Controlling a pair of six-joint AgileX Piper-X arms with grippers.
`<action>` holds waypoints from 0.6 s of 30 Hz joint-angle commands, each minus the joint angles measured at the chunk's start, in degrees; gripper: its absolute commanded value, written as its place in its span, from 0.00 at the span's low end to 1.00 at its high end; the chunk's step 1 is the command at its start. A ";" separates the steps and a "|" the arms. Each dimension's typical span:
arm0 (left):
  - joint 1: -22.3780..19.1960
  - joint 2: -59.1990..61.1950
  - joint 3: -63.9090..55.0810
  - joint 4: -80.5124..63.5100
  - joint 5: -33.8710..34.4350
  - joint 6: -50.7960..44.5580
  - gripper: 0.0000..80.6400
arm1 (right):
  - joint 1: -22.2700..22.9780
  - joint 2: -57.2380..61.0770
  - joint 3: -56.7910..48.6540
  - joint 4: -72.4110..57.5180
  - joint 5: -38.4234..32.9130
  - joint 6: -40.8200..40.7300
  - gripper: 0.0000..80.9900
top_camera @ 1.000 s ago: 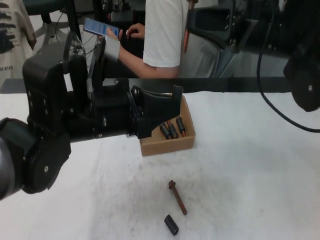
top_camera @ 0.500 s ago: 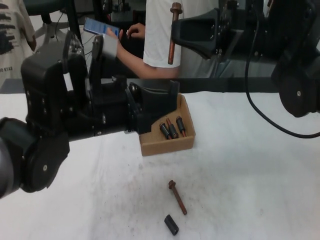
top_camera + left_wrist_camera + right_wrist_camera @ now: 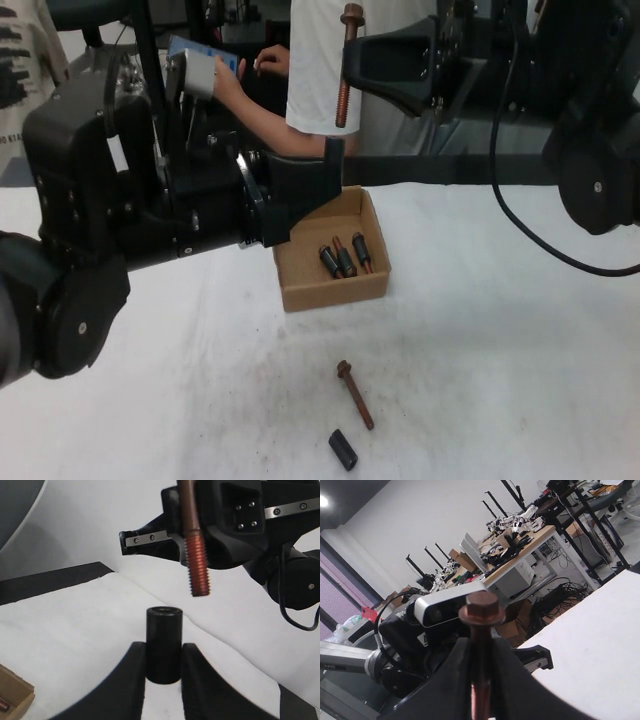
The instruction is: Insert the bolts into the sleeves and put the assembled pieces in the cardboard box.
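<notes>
Lifted higher than the cardboard box [image 3: 335,290], the left gripper [image 3: 164,655] clamps an upright black sleeve [image 3: 164,640]. The right gripper [image 3: 479,652] pinches a coppery bolt [image 3: 194,555] (threads down) just over it, not touching. Assembled pieces [image 3: 343,258] lie inside the box; a loose bolt [image 3: 356,395] and loose sleeve [image 3: 343,449] lie on its near side.

High view looks forward and down over the bench [image 3: 500,330]; the close wrist views face each other, sharing the held bolt [image 3: 196,562].
</notes>
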 commanded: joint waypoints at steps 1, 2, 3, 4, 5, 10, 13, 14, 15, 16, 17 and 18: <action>0.08 -0.89 -0.09 -1.13 1.38 -0.06 0.00 | -0.16 -0.14 -0.54 -0.32 0.01 -0.20 0.01; 0.08 -0.89 -0.09 -1.13 1.68 -0.06 0.00 | -0.15 -0.14 -0.54 -0.32 0.01 -0.40 0.01; 0.08 -0.89 -0.09 -1.13 1.77 -0.06 0.00 | -0.15 -0.14 -0.54 -0.32 0.01 -0.47 0.01; 0.08 -0.89 -0.09 -1.13 1.90 -0.21 0.00 | -0.15 -0.14 -0.54 -0.32 0.01 -0.47 0.01; 0.08 -0.89 -0.09 -1.13 1.90 -0.69 0.00 | -0.15 -0.14 -0.54 -0.32 0.01 -0.47 0.01; 0.08 -0.89 -0.09 -1.13 2.04 -0.68 0.00 | -0.15 -0.14 -0.54 1.86 0.15 -1.85 0.01; 0.08 -0.89 -0.09 -1.13 2.03 -0.83 0.00 | -0.15 -0.14 -0.54 4.86 0.01 -4.22 0.01; 0.08 -0.89 -0.09 -1.13 2.03 -0.87 0.00 | -0.15 -0.14 -0.54 4.94 0.01 -4.27 0.01; 0.08 -0.89 -0.09 -1.13 2.03 -0.87 0.00 | -0.15 -0.14 -0.54 4.82 0.01 -4.29 0.01; 0.08 -0.89 -0.09 -1.13 2.03 -0.87 0.00 | -0.15 -0.14 -0.54 4.77 0.01 -4.29 0.01; 0.08 -0.89 -0.09 -1.13 2.03 -0.87 0.00 | -0.15 -0.14 -0.54 4.77 0.01 -4.29 0.01; 0.08 -0.89 -0.09 -1.13 2.03 -0.87 0.00 | -0.15 -0.14 -0.54 4.77 0.01 -4.29 0.01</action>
